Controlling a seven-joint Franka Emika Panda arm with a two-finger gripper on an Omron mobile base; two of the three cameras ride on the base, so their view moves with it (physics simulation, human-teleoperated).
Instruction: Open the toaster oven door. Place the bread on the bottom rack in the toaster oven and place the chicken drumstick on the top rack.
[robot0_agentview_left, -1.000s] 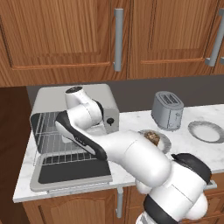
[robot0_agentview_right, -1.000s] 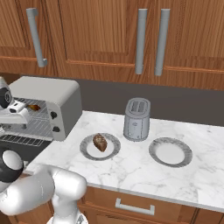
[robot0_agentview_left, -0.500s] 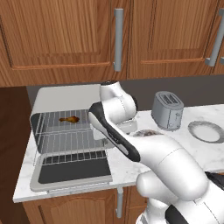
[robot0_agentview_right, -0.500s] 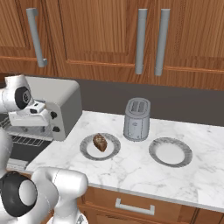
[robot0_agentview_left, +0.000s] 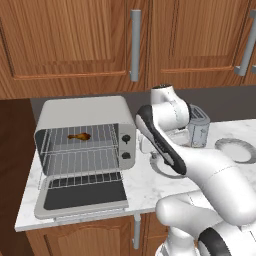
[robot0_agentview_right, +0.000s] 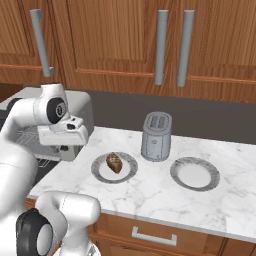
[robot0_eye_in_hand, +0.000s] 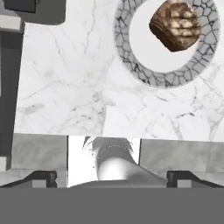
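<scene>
The toaster oven (robot0_agentview_left: 82, 107) stands at the counter's left end with its door (robot0_agentview_left: 82, 197) folded down flat. The chicken drumstick (robot0_agentview_left: 79, 136) lies on the top rack (robot0_agentview_left: 97, 142); the bottom rack (robot0_agentview_left: 85, 179) below it is bare and juts out a little. The bread (robot0_agentview_right: 114, 162) (robot0_eye_in_hand: 176, 25) rests on a grey-rimmed plate (robot0_agentview_right: 102, 172) (robot0_eye_in_hand: 131, 65) right of the oven. My gripper (robot0_agentview_right: 66, 151) (robot0_eye_in_hand: 111, 177) hangs over the counter between oven and plate, pointing down, open, with nothing between its fingers. It is apart from the bread.
A small grey two-slot toaster (robot0_agentview_right: 157, 136) stands behind the bread's plate. A second plate (robot0_agentview_right: 194, 173) with nothing on it lies further right. Wooden wall cabinets with long handles (robot0_agentview_right: 161, 47) hang above. The open door reaches out to the counter's front edge.
My hand has pulled out of the oven and swung right over the counter towards the bread's plate. The drumstick stays on the top rack.
</scene>
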